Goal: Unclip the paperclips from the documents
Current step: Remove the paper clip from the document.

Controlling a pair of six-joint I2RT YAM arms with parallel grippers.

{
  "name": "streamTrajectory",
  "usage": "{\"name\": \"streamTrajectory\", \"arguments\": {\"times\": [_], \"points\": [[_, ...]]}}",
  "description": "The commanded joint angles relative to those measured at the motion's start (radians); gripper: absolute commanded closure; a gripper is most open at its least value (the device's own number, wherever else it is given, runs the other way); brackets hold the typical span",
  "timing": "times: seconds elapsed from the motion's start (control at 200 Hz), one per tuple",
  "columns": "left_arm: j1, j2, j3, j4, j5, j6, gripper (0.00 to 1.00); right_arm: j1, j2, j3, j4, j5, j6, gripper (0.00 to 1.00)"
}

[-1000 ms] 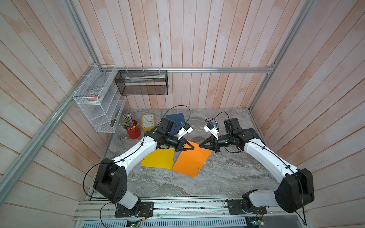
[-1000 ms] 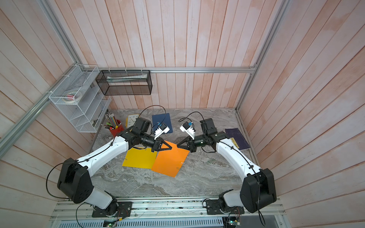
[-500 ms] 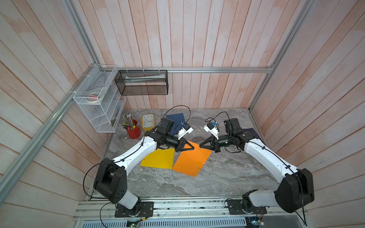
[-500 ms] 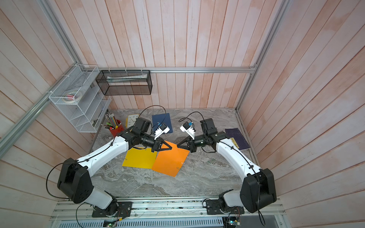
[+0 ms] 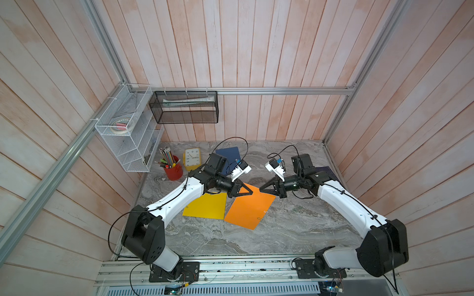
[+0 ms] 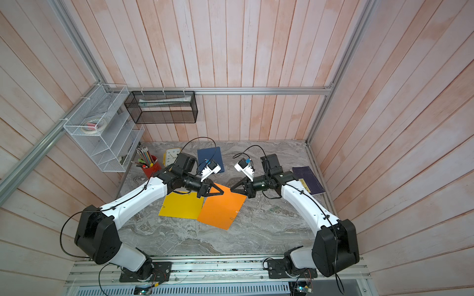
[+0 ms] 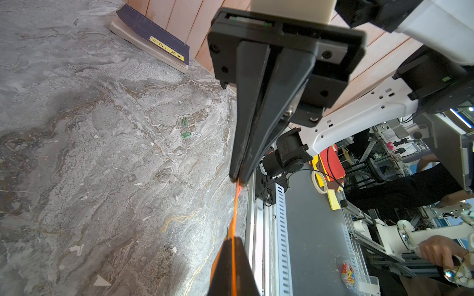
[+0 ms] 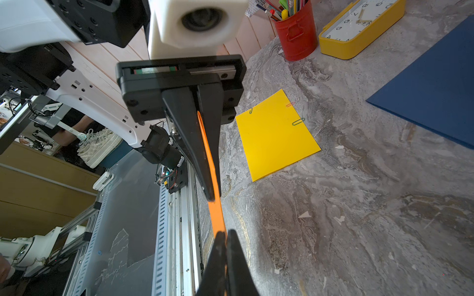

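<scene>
The orange document is pinched at its far edge from both sides. My left gripper is shut on it, and its fingers clamp the sheet edge-on. My right gripper is shut on the same edge, fingers closed over the orange strip. Two paperclips sit on its right edge. The yellow document lies flat with a red paperclip and two green ones. At the back lies the dark blue document.
Three loose paperclips lie on the marble table to the right. A dark purple book rests at the right wall. A red pencil cup and yellow clock stand at the back left, under wire shelves.
</scene>
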Motion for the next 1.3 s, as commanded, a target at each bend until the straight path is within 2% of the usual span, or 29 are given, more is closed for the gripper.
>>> {"name": "streamTrajectory", "arguments": {"times": [0.0, 1.295], "points": [[-0.004, 0.003, 0.005, -0.033, -0.017, 0.02, 1.0, -0.01, -0.021, -0.004, 0.006, -0.026, 0.007, 0.95], [-0.012, 0.023, 0.006, -0.05, -0.037, 0.032, 1.0, -0.052, -0.047, -0.018, 0.043, -0.066, 0.044, 0.96]]}}
